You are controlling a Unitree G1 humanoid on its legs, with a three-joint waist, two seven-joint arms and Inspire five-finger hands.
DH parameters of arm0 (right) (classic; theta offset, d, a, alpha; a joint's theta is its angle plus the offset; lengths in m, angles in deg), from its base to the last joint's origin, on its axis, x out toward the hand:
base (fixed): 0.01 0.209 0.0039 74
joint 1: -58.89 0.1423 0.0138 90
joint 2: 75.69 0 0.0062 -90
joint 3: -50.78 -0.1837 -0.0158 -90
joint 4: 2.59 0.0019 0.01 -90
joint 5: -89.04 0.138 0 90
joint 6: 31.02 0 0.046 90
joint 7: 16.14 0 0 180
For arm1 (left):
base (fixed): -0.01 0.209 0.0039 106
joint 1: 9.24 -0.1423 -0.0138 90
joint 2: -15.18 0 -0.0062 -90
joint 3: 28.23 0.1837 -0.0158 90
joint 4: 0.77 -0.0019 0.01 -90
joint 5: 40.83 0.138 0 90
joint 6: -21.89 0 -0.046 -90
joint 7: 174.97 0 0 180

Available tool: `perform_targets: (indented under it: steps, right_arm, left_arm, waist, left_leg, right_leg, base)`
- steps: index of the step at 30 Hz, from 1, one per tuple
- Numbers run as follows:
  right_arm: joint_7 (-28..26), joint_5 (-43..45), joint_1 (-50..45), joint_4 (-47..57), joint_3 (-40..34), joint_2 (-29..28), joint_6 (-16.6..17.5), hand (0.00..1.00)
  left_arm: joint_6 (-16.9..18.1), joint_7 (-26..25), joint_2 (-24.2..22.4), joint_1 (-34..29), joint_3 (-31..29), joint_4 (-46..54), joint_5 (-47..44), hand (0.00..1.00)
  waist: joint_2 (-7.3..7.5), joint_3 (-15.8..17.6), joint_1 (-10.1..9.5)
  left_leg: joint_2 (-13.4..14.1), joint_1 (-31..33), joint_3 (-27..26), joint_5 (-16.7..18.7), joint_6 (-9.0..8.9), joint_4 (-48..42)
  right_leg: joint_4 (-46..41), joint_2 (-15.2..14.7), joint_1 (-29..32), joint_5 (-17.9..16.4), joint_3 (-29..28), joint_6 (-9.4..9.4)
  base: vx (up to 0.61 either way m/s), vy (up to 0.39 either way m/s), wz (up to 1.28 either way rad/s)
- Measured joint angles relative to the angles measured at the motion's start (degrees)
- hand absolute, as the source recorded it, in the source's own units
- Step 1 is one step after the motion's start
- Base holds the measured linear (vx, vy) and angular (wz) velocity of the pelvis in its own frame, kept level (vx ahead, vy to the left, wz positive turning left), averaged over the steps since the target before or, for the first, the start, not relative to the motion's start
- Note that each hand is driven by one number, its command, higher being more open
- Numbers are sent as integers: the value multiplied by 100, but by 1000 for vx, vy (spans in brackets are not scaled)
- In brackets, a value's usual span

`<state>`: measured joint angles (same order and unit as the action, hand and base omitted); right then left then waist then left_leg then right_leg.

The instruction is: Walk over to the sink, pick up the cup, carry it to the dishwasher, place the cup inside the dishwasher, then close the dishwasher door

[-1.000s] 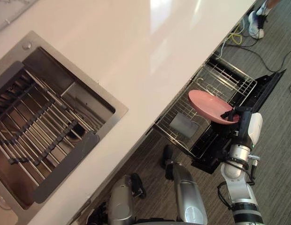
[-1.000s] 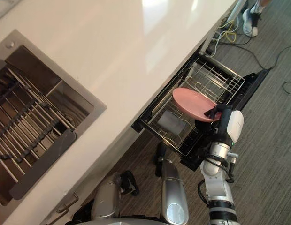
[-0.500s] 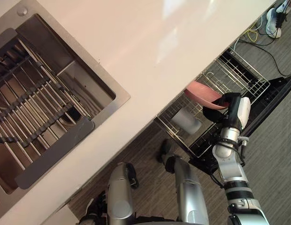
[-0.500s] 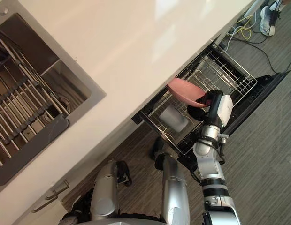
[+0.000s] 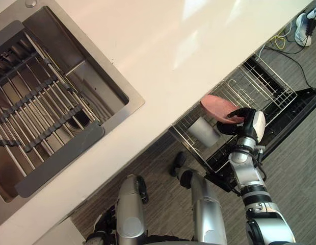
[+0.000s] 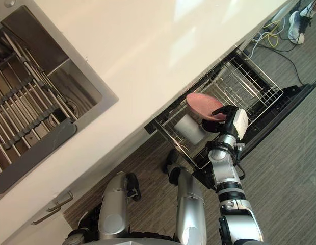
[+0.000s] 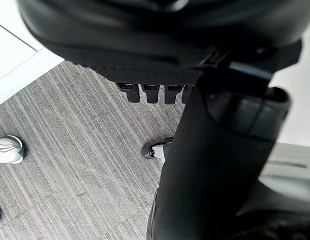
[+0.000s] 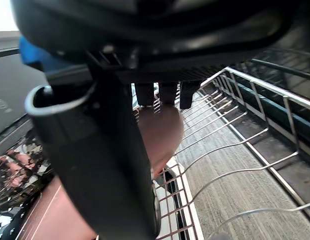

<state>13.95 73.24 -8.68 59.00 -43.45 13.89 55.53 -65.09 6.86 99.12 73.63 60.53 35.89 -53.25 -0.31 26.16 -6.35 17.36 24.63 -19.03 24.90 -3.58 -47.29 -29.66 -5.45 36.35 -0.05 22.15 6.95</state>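
Note:
A pink plate hangs tilted over the pulled-out wire rack of the dishwasher, close under the counter's edge. My right hand is opening on its near rim. The right wrist view shows the pink plate past the thumb, with rack wires beside it. A grey cup lies on its side in the rack, just left of the plate. My left hand hangs idle over the carpet, fingers relaxed and holding nothing.
The dishwasher door lies open and flat to the right of the rack. A steel sink with a slatted roll-up mat is set in the white counter. A person's shoes and loose cables lie on the carpet.
The camera has shifted. My right hand has carried the pink plate in toward the counter's edge and lower over the rack, nearer the grey cup.

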Motion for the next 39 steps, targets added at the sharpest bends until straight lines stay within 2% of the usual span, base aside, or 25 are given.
perform_targets:
  steps: [4, 12, 16, 18, 20, 24, 30, 36, 39]
  right_arm:
    - [1, -3, -37, 76, 1, -23, 12, 100]
    - [-84, -28, -565, 672, -8, -42, 157, 100]
    - [-395, -217, -1182, 1324, -141, -177, 191, 100]
    - [-590, -283, -1594, 1634, -254, -264, 236, 100]
    - [-746, -291, -1927, 1864, -321, -263, 265, 100]
    - [-1052, -274, -2647, 2641, -612, -291, 424, 100]
    - [-1076, 311, -3337, 3399, -1234, -721, 832, 100]
    - [-1035, 1175, -3824, 3228, -1939, -1221, 895, 100]
    - [-987, 1462, -4068, 2705, -2066, -1419, 897, 100]
  left_arm:
    - [-72, -1, -10, -36, 9, -1, 0, 100]
    - [-123, -2, 43, -191, 59, -96, 5, 100]
    - [-139, -1, 92, -334, 56, -175, 10, 100]
    - [-156, -1, 99, -432, 57, -337, 75, 100]
    - [-215, -1, 107, -564, 52, -397, 200, 100]
    - [-230, 5, -2, -891, 47, -570, 400, 100]
    - [-224, 57, -105, -1129, 53, -741, 582, 100]
    - [-182, 68, -182, -1254, 52, -836, 690, 100]
    - [-154, 67, -217, -1322, 50, -837, 689, 100]
  waist:
    - [25, -6, -1]
    - [219, -69, 79]
    - [422, -218, 139]
    - [468, -439, 265]
    - [472, -681, 392]
    - [378, -1206, 586]
    - [169, -1709, 669]
    - [16, -1890, 751]
    - [-39, -1916, 758]
  left_leg:
    - [-30, -248, -55, -78, -10, 220]
    - [-263, -820, -121, -325, -5, 994]
    - [-470, -1205, -95, -459, 45, 1546]
    - [-537, -1426, -101, -585, 45, 1864]
    - [-636, -1648, -132, -744, -44, 2208]
    - [-875, -2198, -275, -1001, -70, 2981]
    - [-1152, -2811, -474, -1145, -3, 3656]
    - [-1253, -3194, -534, -1161, 23, 3952]
    - [-1274, -3386, -590, -1161, 23, 4071]
  right_leg:
    - [199, 45, -224, 44, -10, -21]
    - [973, 196, -822, 298, -36, -77]
    - [1560, 351, -1230, 517, -150, -144]
    - [1906, 415, -1476, 631, -154, -156]
    - [2139, 416, -1659, 714, -174, -197]
    - [2702, 405, -2089, 939, -296, -342]
    - [3372, 397, -2636, 1276, -462, -474]
    - [3452, 389, -2897, 1303, -536, -511]
    - [3454, 402, -3019, 1297, -591, -517]
  base:
    - [-40, -1, -1]
    - [-9, -1, -1]
    - [46, 17, -13]
    - [119, 13, 0]
    - [156, 28, 2]
    - [129, 73, -6]
    - [74, 184, -10]
    - [42, 156, -5]
    - [22, 108, -8]
